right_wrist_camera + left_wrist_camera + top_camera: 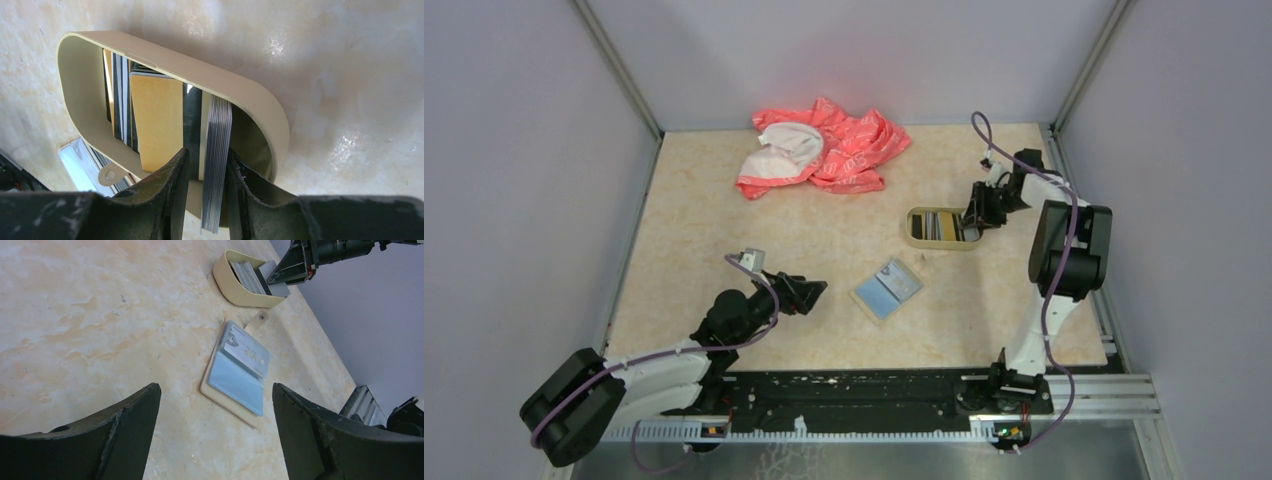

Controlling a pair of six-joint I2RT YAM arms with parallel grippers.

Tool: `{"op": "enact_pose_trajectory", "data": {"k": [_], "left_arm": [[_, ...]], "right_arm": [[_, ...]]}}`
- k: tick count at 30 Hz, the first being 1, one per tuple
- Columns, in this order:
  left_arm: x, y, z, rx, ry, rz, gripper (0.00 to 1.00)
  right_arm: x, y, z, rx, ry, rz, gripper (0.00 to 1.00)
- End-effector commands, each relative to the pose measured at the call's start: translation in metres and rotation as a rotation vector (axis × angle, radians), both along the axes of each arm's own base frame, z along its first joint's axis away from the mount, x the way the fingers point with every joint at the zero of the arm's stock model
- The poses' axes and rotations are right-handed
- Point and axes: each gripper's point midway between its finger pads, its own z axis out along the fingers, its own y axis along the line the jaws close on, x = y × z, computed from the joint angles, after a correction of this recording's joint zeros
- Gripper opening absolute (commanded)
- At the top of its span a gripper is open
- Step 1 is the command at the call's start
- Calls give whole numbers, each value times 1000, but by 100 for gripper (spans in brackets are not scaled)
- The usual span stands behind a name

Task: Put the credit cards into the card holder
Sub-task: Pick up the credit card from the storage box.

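The beige card holder (pixel 887 289) lies open on the table, blue lining up, with a white card (pixel 247 354) in one pocket; it also shows in the left wrist view (pixel 237 377). The credit cards (pixel 217 130) stand edge-on in a tan oval tray (pixel 914 228). My right gripper (pixel 207 152) reaches into the tray's right end, closing on a stack of grey, white and black cards. More cards (pixel 120 100) stand at the tray's far end. My left gripper (pixel 216 395) is open and empty, low over the table just left of the card holder.
A red and white cloth (pixel 824 148) lies crumpled at the back of the table. Grey walls close in the left, back and right. A black rail (pixel 864 395) runs along the near edge by the arm bases.
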Motion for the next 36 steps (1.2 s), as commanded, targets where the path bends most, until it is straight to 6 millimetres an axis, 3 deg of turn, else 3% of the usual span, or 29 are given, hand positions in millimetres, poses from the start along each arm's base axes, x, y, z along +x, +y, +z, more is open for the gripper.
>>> {"op": "enact_pose_trajectory", "data": {"k": [1,6,13,36], "left_arm": [[0,3,2,-15,-15,6,88],[0,3,2,-15,-16,8,88],[0,3,3,-16,-17,7,88],[-1,4,3,-20,-20,8,88]], "right_arm": [[9,3,16,36,-55,20,30],[10,-3,33,102,-83,1,30],[8,-18,41,179,-84,-31,29],[2,-28,40,250,-55,-56,18]]}}
